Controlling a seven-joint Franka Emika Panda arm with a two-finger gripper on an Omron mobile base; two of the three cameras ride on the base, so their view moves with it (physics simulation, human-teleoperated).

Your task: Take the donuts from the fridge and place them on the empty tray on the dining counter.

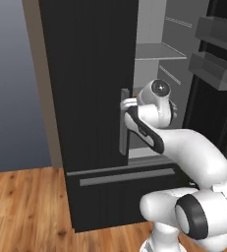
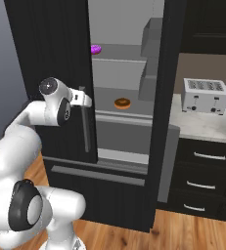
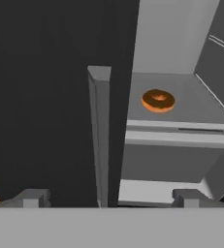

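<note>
The black fridge [image 1: 90,98] [image 2: 51,58] has its left door closed and its right door swung open. An orange-brown donut [image 2: 123,103] [image 3: 158,100] lies on a grey middle shelf. On the shelf above it sits the purple donut [image 2: 95,49]. My gripper [image 1: 126,104] [image 2: 85,100] [image 3: 111,197] is open at the top of the left door's grey bar handle [image 1: 124,128] [image 3: 100,135]. In the hand view the handle runs between the two fingertips, and nothing is gripped. The empty tray and the dining counter are out of view.
The open right door [image 2: 166,97] carries grey bins [image 1: 215,54] and stands close on the right. Beyond it a toaster [image 2: 205,95] rests on a marble side counter [image 2: 202,124] over black drawers [image 2: 202,171]. Wooden floor [image 1: 26,206] lies left of the fridge.
</note>
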